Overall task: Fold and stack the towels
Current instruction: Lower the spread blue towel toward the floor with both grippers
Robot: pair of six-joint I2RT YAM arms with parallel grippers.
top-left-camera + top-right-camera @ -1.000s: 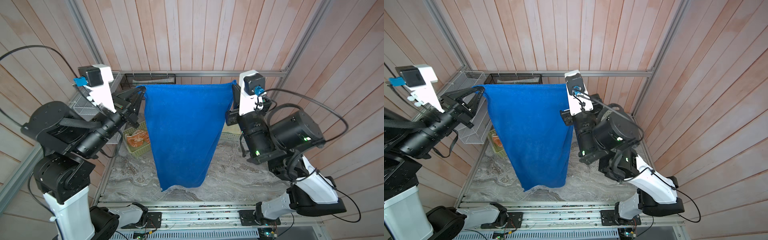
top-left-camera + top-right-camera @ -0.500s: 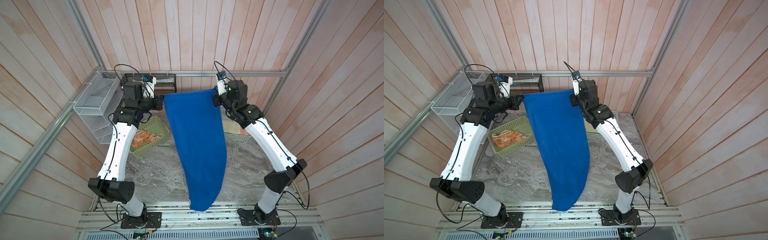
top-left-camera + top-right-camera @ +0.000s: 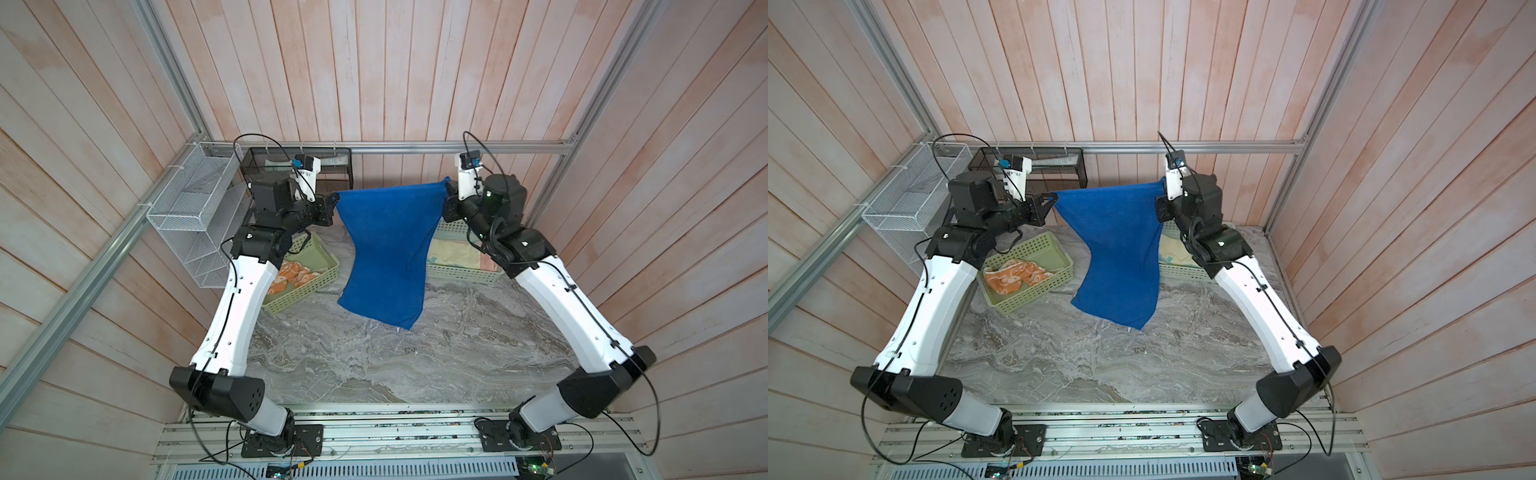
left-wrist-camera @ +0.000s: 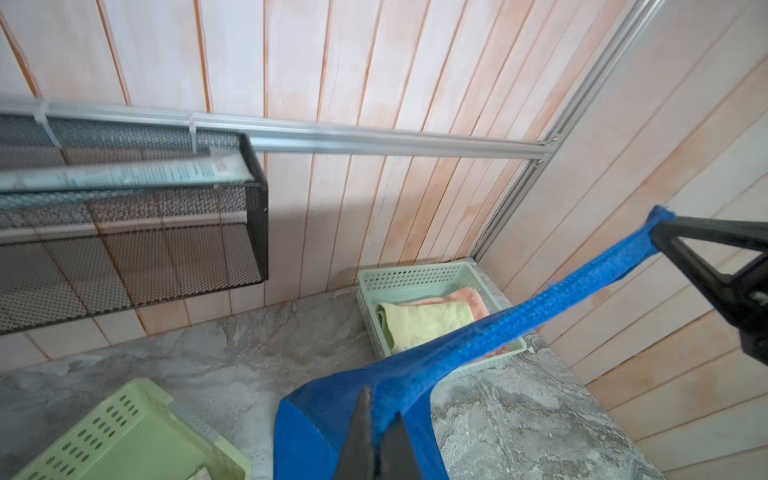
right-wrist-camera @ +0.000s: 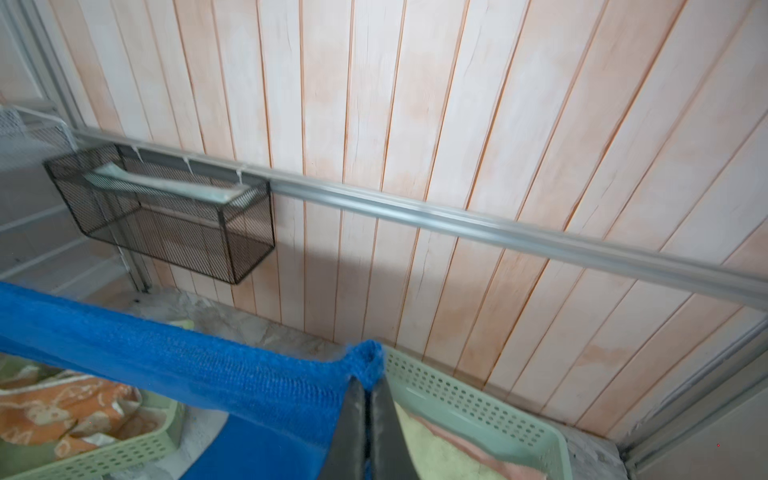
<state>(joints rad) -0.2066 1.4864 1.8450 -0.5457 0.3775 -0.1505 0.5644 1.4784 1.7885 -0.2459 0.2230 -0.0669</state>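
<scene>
Blue towel (image 3: 386, 249) hangs at the frame's centre, 1 upper corner pinched in the left claw (image 3: 333, 200), 1 in the right claw (image 3: 447, 194). The arms have lowered it from near the camera. Its hem now nears the bench (image 3: 478, 357), probably in a shake-out swing.

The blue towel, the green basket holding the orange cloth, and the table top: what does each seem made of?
Blue towel: soft terry cloth, matt; the right wrist view shows a fuzzy looped weave, and it hangs limp.
Green basket: probably moulded plastic, smooth, with regular rows of holes.
Table top: looks like veined grey marble, though possibly a printed laminate.
</scene>
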